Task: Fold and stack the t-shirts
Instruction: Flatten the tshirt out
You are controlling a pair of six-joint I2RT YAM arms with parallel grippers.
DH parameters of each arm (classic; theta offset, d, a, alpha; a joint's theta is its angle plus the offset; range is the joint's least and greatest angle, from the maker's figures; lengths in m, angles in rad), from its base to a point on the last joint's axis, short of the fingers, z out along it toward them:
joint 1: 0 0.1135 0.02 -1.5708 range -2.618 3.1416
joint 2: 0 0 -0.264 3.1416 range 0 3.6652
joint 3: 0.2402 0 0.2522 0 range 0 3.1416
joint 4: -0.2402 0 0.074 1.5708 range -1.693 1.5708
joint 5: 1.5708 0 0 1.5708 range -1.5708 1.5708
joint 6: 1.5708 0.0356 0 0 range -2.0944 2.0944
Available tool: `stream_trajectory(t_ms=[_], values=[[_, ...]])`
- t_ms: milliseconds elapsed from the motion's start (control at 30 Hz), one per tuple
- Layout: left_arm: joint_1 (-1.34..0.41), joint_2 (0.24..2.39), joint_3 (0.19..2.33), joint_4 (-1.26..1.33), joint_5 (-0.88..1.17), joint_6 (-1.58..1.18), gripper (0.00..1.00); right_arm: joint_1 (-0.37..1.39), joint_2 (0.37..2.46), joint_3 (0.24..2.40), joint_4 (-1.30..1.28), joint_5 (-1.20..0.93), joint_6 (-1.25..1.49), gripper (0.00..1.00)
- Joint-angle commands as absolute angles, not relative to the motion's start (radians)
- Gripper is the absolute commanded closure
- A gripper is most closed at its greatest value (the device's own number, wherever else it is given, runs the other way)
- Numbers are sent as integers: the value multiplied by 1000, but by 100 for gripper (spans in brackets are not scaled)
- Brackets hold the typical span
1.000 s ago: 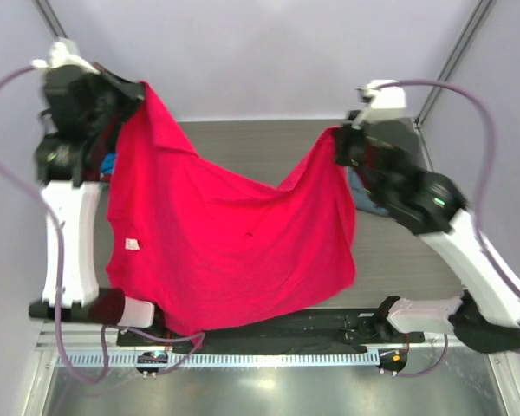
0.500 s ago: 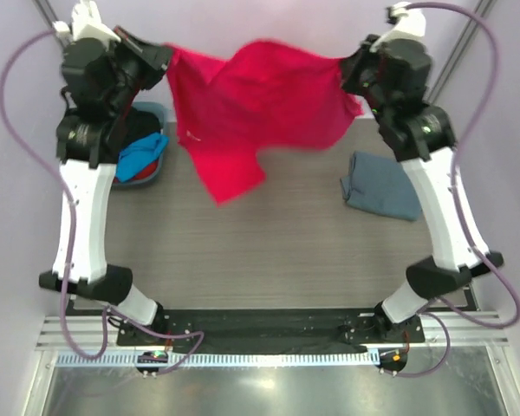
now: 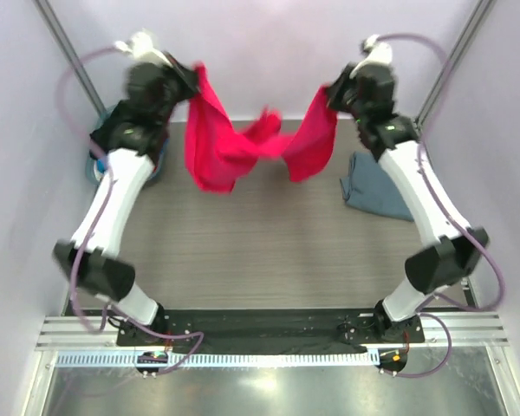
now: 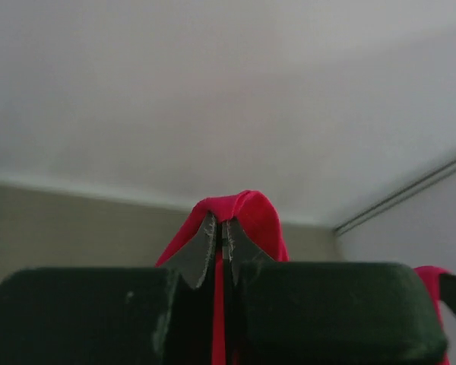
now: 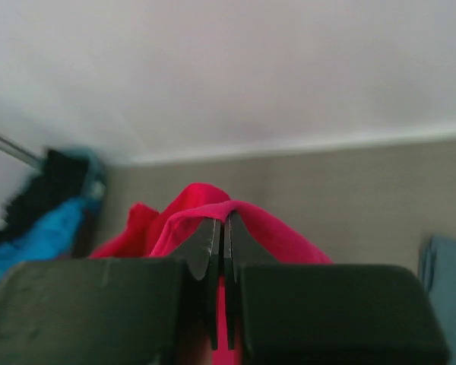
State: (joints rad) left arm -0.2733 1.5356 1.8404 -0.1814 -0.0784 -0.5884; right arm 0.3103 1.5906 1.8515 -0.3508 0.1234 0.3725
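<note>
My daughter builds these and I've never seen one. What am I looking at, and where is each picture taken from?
These are two robot arms bolted to the near edge of a table. The wide picture looks down from above and behind them. The other two come from cameras on each wrist, so the dark shapes there are the arm's own fingers. The left gripper and right gripper are each shut on a bright red-pink t-shirt, holding it up so it sags between them. A slate grey-blue t-shirt lies folded on the table's right side. A bin of blue and black cloth stands at far left.
</note>
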Motion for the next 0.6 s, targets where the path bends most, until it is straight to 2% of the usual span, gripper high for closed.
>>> stream_trajectory(t_ms=[0, 167, 233, 400, 567], values=[[-242, 1643, 1729, -225, -143, -505, 100, 281, 1655, 1672, -287, 90, 414, 99], [-120, 1691, 1703, -305, -46, -532, 100, 177, 1801, 1631, -282, -63, 525, 99], [-120, 1660, 1666, -292, -32, -506, 100, 175, 1796, 1608, -281, -43, 515, 99], [-120, 1540, 1603, -255, -3, -506, 100, 175, 1724, 1510, -239, -34, 499, 99], [-121, 1399, 1591, -273, 78, -529, 100, 175, 1531, 1409, -204, -66, 489, 99]])
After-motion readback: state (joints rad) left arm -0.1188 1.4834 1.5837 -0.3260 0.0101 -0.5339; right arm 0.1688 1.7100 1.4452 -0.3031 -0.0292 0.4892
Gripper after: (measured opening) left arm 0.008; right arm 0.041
